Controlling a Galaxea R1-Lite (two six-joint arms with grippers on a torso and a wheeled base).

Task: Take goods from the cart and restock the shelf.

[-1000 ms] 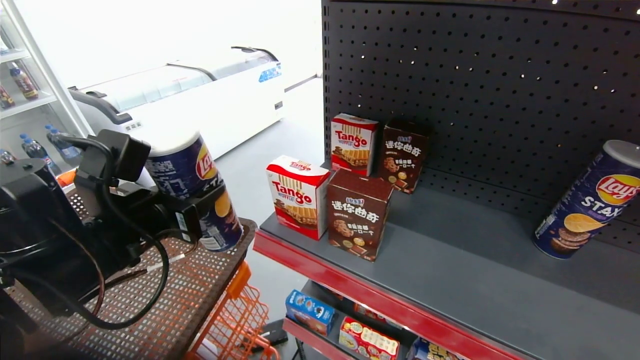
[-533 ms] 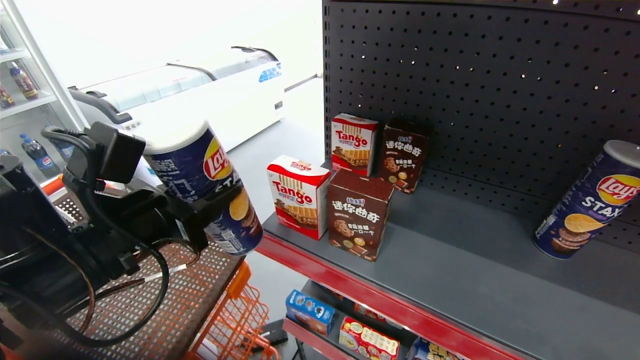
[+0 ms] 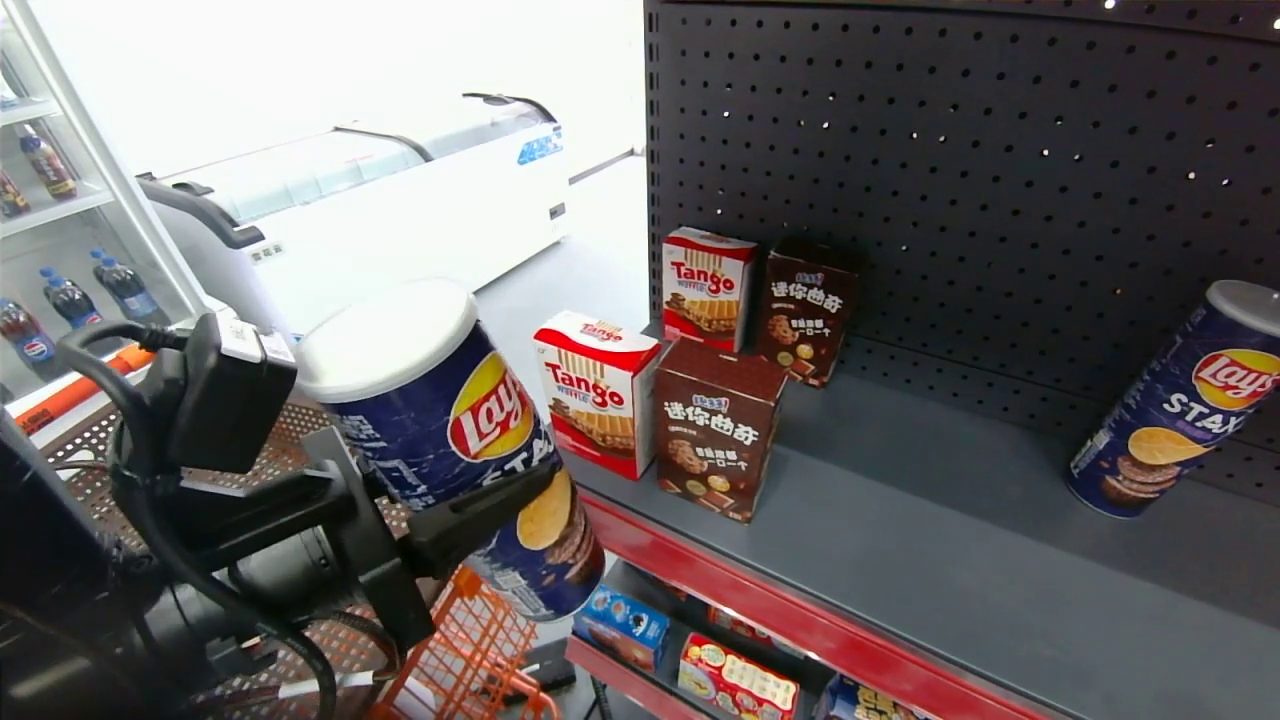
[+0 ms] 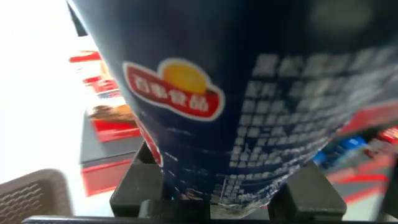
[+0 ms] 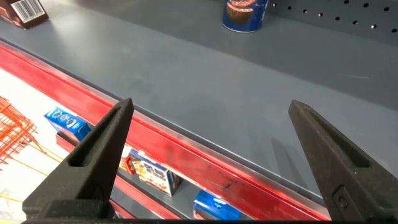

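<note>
Between my left fingers (image 3: 487,507), pinched at mid-body, the chips can (image 3: 440,430) sits tilted, lid up-left and base down-right, near the shelf (image 3: 900,545) front's left end; bare shelf lies right. My right fingers (image 5: 93,162) are spread above it.

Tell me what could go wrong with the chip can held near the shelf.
1. The tilted chip can in the left gripper hangs with its bottom seemingly level with the shelf's red front edge, so it might strike that edge.
2. The nearest red box and brown box stand close by at the front; the can might knock them over.
</note>
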